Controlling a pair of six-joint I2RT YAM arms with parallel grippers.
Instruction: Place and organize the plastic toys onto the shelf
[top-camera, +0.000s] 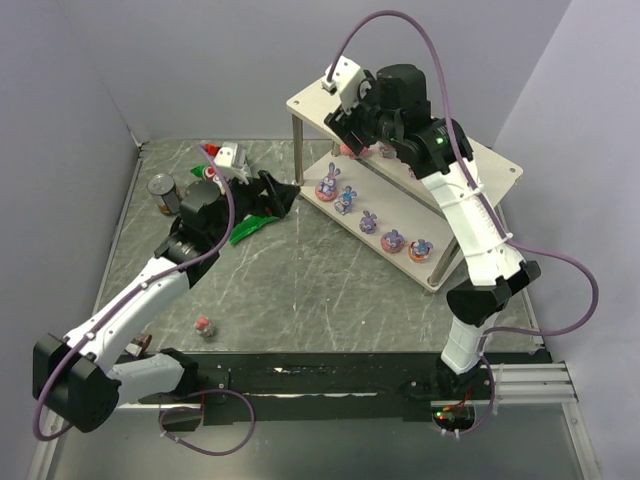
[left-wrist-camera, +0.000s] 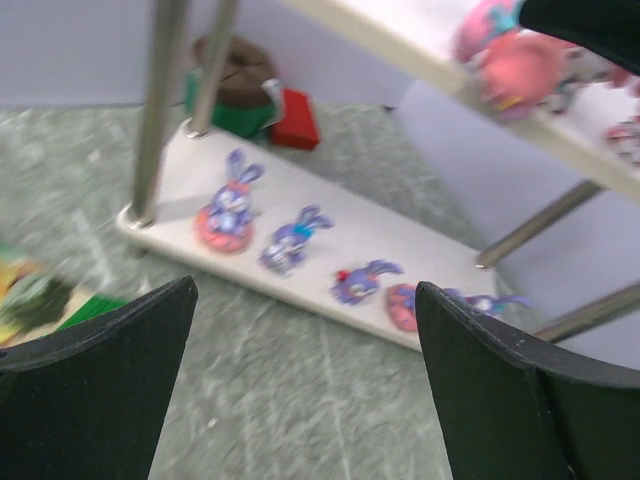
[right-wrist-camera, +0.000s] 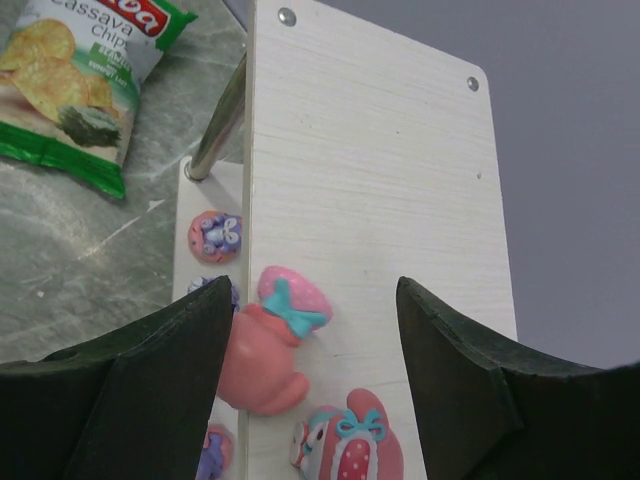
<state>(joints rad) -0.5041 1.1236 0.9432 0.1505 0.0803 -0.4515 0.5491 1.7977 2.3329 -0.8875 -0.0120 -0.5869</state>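
Observation:
The shelf stands at the back right. Several purple bunny toys line its lower board in a row. My right gripper hovers over the top board, open. A pink toy with a teal bow lies at that board's left edge, against the left finger. A second pink toy lies just to the right of it. One small pink toy sits alone on the table. My left gripper is open and empty, high over the table and facing the shelf's bunnies.
A green chip bag lies under the left arm, also in the right wrist view. A dark can stands at the back left near a red-and-white object. A brown-and-green object sits beyond the shelf's post.

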